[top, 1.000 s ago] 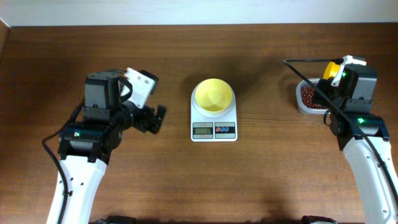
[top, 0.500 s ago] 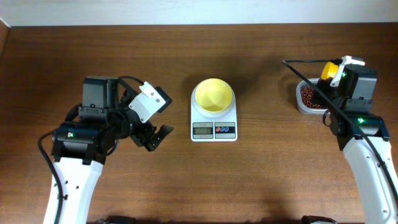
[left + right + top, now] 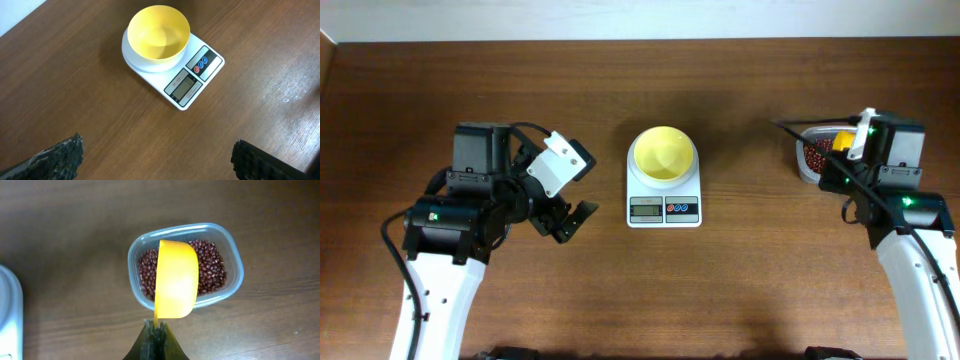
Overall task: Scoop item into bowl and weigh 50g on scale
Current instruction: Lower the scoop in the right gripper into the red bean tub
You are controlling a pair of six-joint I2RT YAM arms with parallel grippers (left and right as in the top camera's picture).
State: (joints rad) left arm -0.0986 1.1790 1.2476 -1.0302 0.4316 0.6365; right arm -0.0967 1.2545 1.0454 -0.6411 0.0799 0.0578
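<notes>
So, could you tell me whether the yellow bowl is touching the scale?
Touching. The left wrist view shows the bowl sitting directly on top of the scale, its base on the white weighing surface with no gap visible.

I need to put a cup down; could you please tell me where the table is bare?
Bare tabletop lies between the scale and the tub, and along the near edge before the scale. Crowded: over the tub, where the right gripper holds the yellow scoop, and left of the scale, by the open left gripper.

White links [image 3: 435, 295], black motor housings [image 3: 473, 152], green LEDs [image 3: 445, 214], seemingly foam-padded fingers [image 3: 61, 155].
</notes>
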